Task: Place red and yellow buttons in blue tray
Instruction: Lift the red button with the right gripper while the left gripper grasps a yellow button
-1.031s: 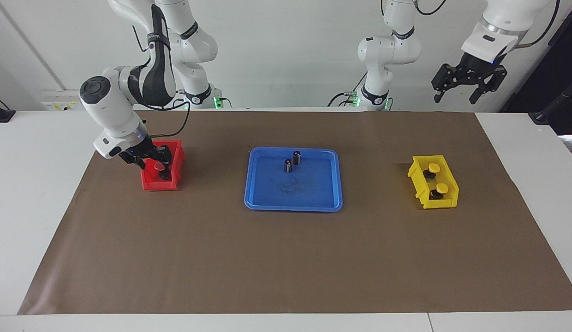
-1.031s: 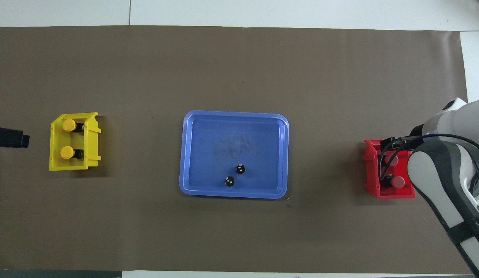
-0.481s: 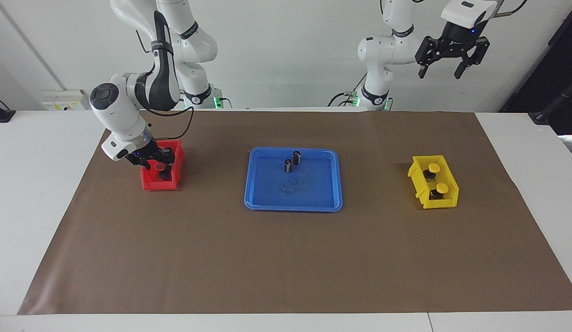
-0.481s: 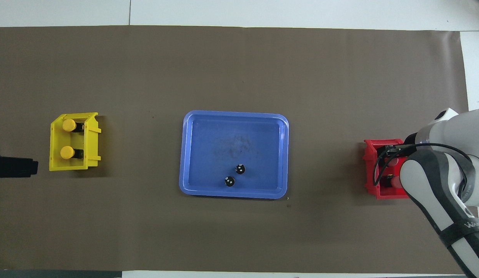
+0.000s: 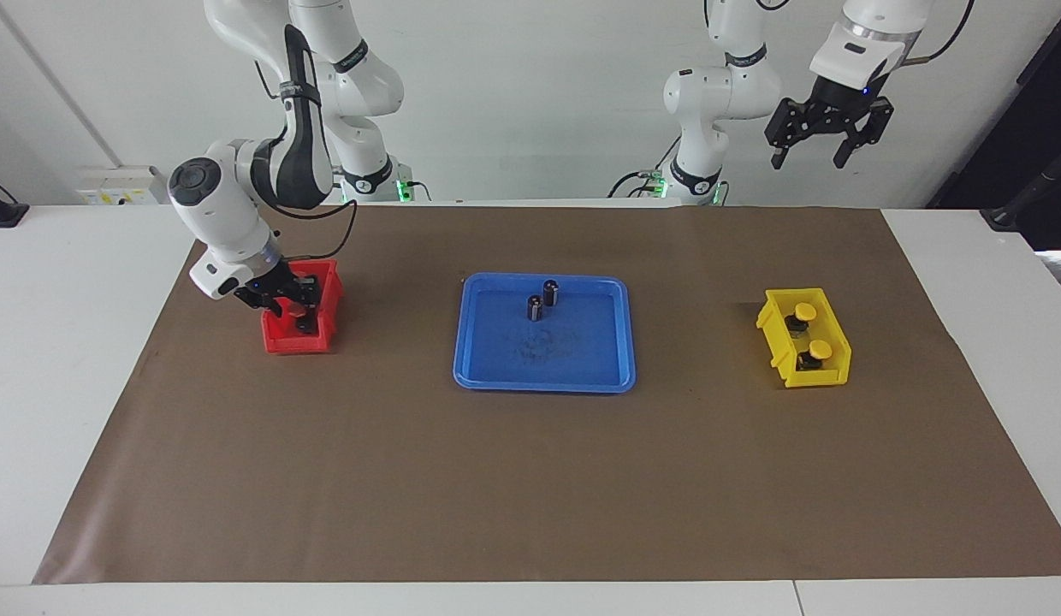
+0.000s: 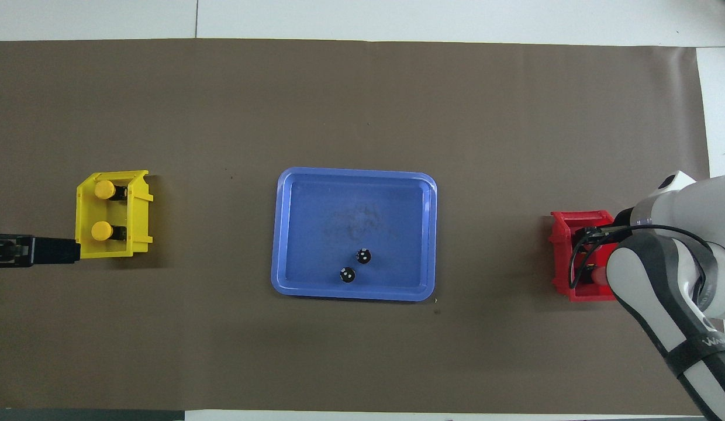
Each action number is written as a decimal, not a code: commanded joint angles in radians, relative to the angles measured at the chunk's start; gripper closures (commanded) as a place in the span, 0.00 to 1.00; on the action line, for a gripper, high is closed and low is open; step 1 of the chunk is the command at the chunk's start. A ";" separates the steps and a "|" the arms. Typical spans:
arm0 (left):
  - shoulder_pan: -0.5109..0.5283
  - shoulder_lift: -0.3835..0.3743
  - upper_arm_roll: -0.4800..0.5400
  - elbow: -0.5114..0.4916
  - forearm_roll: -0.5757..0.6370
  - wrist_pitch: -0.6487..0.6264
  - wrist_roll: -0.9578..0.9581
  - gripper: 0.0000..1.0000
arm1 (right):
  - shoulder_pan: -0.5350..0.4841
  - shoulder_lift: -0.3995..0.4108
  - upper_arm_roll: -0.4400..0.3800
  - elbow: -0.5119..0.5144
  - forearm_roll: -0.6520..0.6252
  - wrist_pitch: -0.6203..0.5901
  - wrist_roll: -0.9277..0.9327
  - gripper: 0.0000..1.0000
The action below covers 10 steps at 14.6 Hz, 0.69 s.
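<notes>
The blue tray (image 5: pixel 573 355) (image 6: pixel 362 204) lies mid-table. Two yellow buttons (image 5: pixel 804 311) (image 6: pixel 104 189) stand in a yellow bin (image 5: pixel 783 342) (image 6: pixel 137 245) toward the left arm's end. My right gripper (image 5: pixel 291 304) is down inside the red bin (image 5: pixel 295 342) (image 6: pixel 561 257). The right arm hides most of that bin's inside from above. Only a sliver of a red button (image 6: pixel 598 273) shows there. My left gripper (image 5: pixel 807 156) (image 6: pixel 35 251) hangs open, high in the air and holding nothing. From above it shows next to the yellow bin.
Two capless dark cylinders (image 5: pixel 535 308) (image 6: pixel 363 255) stand upright in the tray, in its part nearer to the robots. A brown mat (image 5: pixel 530 479) covers the table, and white tabletop (image 5: pixel 68 342) shows at both ends.
My right gripper has settled a little deeper into the red bin. My left gripper has moved a little at about the same height, coming closer to the yellow bin in the overhead view.
</notes>
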 commanded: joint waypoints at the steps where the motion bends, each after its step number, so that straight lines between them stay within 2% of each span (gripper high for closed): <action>1: 0.012 0.056 0.001 -0.050 -0.010 0.101 0.009 0.00 | -0.010 -0.020 0.006 -0.028 0.016 0.024 -0.026 0.62; 4: 0.044 0.133 0.001 -0.052 -0.008 0.197 0.012 0.00 | 0.002 -0.017 0.006 -0.016 0.016 0.015 -0.016 0.81; 6: 0.071 0.173 0.001 -0.052 -0.006 0.238 0.018 0.00 | 0.003 0.001 0.006 0.046 0.014 -0.046 -0.017 0.85; 8: 0.081 0.213 0.001 -0.050 -0.003 0.289 0.021 0.00 | 0.000 0.045 0.004 0.214 -0.005 -0.238 -0.026 0.85; 10: 0.106 0.245 0.001 -0.050 -0.003 0.327 0.044 0.00 | 0.002 0.081 0.006 0.364 -0.039 -0.376 -0.023 0.85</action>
